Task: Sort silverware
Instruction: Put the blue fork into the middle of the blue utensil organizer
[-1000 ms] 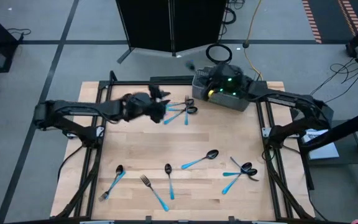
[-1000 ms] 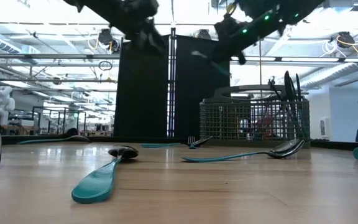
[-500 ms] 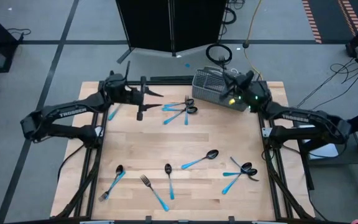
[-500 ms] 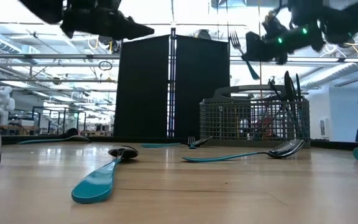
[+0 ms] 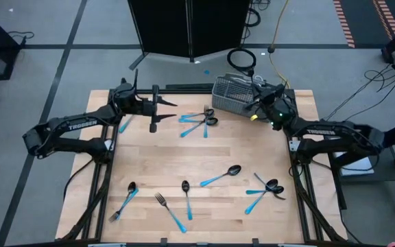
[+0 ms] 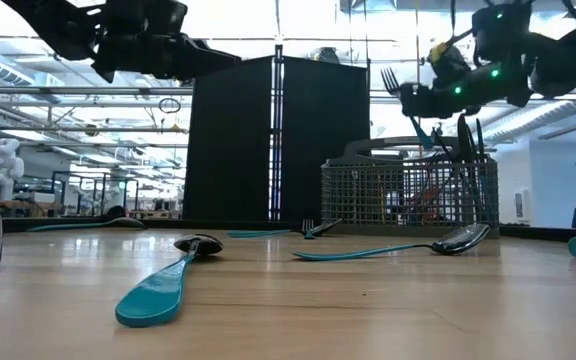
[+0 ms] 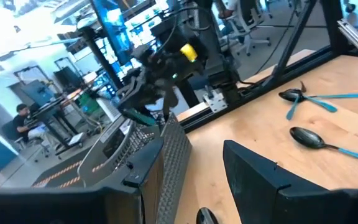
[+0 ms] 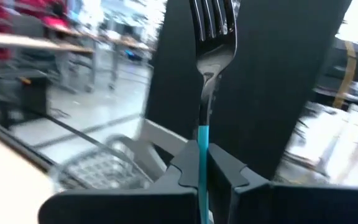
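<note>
My right gripper (image 5: 258, 104) is shut on a fork (image 8: 213, 28) with a dark head and a light-blue handle. It holds the fork in the air above the grey wire-mesh basket (image 5: 237, 96) at the table's far right, as the low view (image 6: 418, 100) also shows. My left gripper (image 5: 162, 108) is open and empty, high above the table's far left; it also shows in the low view (image 6: 213, 57) and in its own wrist view (image 7: 194, 165). More blue-handled silverware lies flat on the table: a small cluster (image 5: 201, 120) between the two grippers and several pieces (image 5: 221, 176) toward the near edge. My right gripper pinches the fork's blue handle (image 8: 202, 146) between its two fingers (image 8: 229, 174), close to where the handle meets the dark neck. The fork runs along the fingers and stands out past their tips. It is lifted clear, tines (image 6: 390, 78) up and tilted toward the table's left.
The basket (image 6: 408, 195) holds several upright dark utensils. Spoons (image 6: 183, 260) lie on the wood in the middle and near part of the table, with a cluster at the near right (image 5: 266, 186). A black panel (image 5: 187, 27) stands behind the far edge.
My left gripper has drawn back from the cluster toward the table's far left and risen, then held still. My right gripper, with the fork, has gone toward the table's right edge while still over the basket and then come down a little; the fork stays tines-up.
</note>
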You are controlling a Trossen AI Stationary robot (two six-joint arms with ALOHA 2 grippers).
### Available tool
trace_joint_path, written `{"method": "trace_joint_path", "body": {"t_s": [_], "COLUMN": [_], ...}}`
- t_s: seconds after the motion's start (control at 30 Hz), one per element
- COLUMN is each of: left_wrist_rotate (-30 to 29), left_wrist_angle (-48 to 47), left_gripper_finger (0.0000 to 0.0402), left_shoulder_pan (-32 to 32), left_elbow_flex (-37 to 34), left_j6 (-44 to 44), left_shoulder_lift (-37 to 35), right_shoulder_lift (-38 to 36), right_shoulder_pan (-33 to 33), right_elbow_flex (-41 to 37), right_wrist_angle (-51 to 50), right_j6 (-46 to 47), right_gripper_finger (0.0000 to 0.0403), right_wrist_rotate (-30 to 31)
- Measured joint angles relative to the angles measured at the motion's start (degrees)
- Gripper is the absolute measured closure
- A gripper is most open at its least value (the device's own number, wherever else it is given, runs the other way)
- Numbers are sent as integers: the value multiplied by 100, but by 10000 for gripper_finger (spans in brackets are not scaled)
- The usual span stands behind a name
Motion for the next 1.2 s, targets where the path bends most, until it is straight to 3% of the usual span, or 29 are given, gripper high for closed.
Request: {"method": "trace_joint_path", "body": {"t_s": [0.3,0.83,1.03,1.2], "left_wrist_rotate": [128,126,126,126], "left_wrist_angle": [-64,-64,-46,-49], "left_gripper_finger": [240,240,240,240], "left_shoulder_pan": [0,0,0,0], "left_elbow_flex": [0,0,0,0], "left_j6": [33,-32,-110,-112], "left_shoulder_lift": [0,0,0,0], "right_shoulder_lift": [557,580,581,582], "right_shoulder_pan": [-67,-4,-14,-19], "right_elbow_flex": [22,20,17,15], "right_wrist_angle": [639,399,384,385], "right_j6": [-83,-250,-500,-341], "right_gripper_finger": [402,401,374,346], "right_wrist_rotate": [193,206,230,593]}}
